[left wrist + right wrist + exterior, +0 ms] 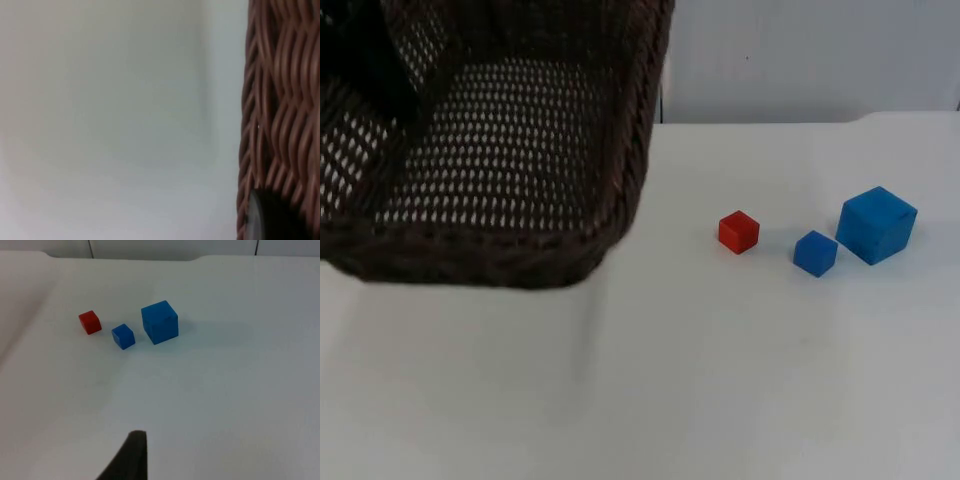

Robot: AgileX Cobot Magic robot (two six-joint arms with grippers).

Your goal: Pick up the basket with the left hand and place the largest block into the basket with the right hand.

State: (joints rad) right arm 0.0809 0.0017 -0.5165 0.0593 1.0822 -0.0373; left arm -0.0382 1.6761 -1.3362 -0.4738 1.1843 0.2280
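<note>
A dark brown wicker basket (490,150) hangs above the table's left side, close to the top camera and tilted. My left gripper is shut on the basket's rim, and one black fingertip (272,215) lies against the brown weave (280,100). On the table's right side stand a large blue block (876,225) (159,322), a small blue block (815,253) (123,336) and a small red block (739,232) (90,322). My right gripper (131,457) hovers well back from the blocks, with nothing in it.
The white table (720,380) meets the grey partition wall (800,60) behind the blocks. The three blocks stand close together in a row, the small blue one between the other two.
</note>
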